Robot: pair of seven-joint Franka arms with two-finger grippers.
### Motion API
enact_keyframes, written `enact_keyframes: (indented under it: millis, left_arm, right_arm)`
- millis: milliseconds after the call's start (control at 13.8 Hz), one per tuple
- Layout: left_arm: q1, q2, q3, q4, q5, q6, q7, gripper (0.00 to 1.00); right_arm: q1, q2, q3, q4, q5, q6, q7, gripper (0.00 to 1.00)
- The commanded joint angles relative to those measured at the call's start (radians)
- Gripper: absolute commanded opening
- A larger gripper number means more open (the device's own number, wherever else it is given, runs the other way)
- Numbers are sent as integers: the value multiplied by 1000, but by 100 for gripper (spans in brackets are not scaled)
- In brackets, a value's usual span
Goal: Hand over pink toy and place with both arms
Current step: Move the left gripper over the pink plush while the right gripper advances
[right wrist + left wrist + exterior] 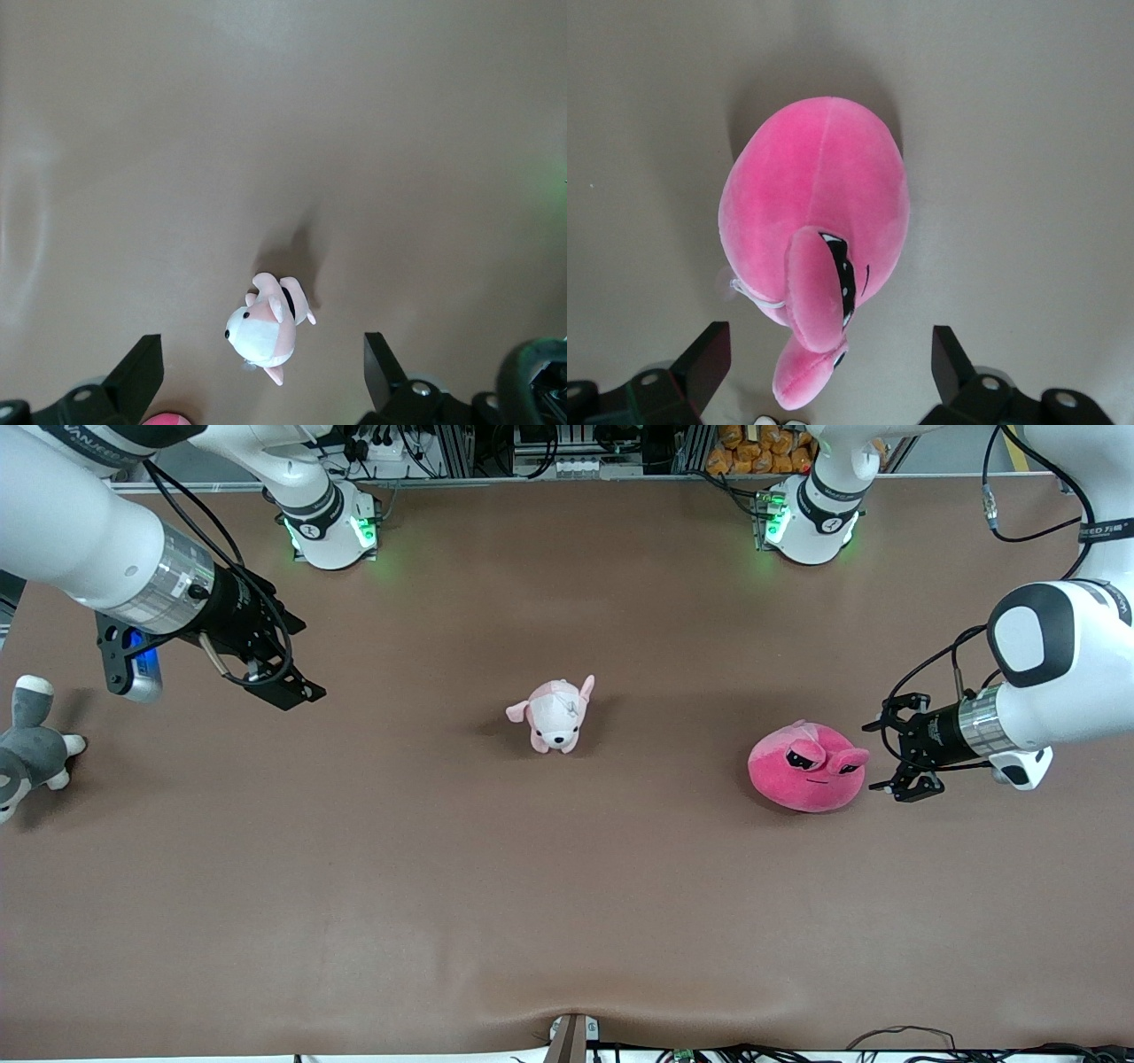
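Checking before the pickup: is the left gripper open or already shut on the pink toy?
Open. The left gripper sits beside the pink toy, its fingers spread wide apart, not touching it.

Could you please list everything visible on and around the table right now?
pink toy: one, hot pink, on the table toward the left arm's end.
puppy plush: one, pale pink and white, mid-table.
grey plush animal: one, grey and white, at the table edge at the right arm's end.
table: one, brown.
left gripper: one, black, fingers open, beside the pink toy, not touching it.
right gripper: one, black, fingers open, over the table toward the right arm's end, holding nothing.
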Motion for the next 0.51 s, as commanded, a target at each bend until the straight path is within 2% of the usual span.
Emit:
enact_keyframes:
  millis: [0,73,436]
  left_arm:
    - [5,40,-2,21,-21,14,-15,100]
    - [5,49,-2,21,-24,22,-15,100]
    - [-1,72,-2,15,-61,57,-15,86]
  right_arm:
    - [5,-5,-5,-3,9,6,17,100]
    - [3,-5,-6,-3,11,6,17,100]
    - [5,-5,-6,-3,11,5,17,100]
